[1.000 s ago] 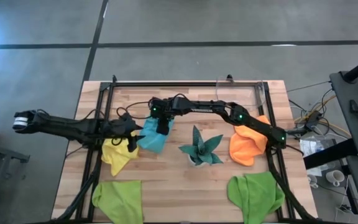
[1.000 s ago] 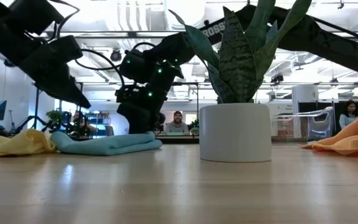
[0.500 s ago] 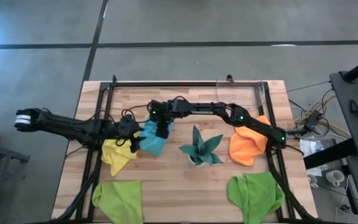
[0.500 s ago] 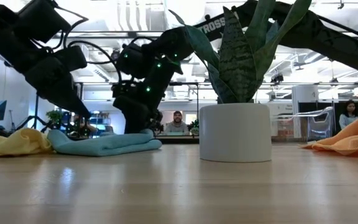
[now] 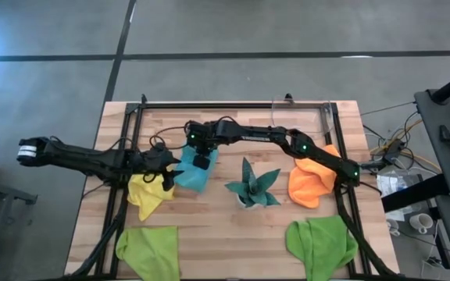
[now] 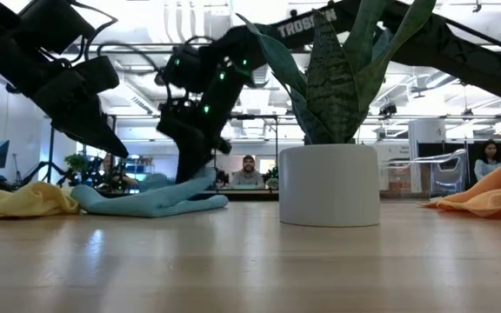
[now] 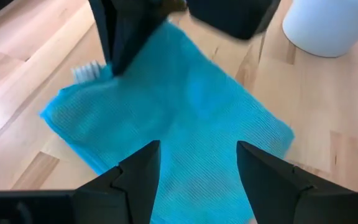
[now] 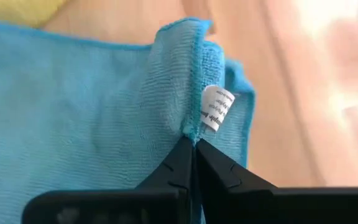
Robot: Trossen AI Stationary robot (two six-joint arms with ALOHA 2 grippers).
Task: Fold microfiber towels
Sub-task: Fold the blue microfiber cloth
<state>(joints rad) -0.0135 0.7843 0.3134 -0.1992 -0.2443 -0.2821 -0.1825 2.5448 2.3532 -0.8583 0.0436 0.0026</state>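
- Right fingers (image 8: 193,146) pinch the blue towel (image 5: 191,173) edge.
- Left fingers (image 7: 197,171) wait open beside it.
- Potted plant (image 5: 251,187) stands mid-tabletop, between blue and orange towel (image 5: 311,182).

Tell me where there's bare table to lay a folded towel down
Free: the wood between the two lime green towels, in front of the potted plant; also the far strip behind the arms. Crowded: the middle left, where the right gripper pinches the light blue towel beside the left gripper and yellow towel.

Right hand (image 8: 193,147) pinched, left hand (image 7: 197,168) spread.
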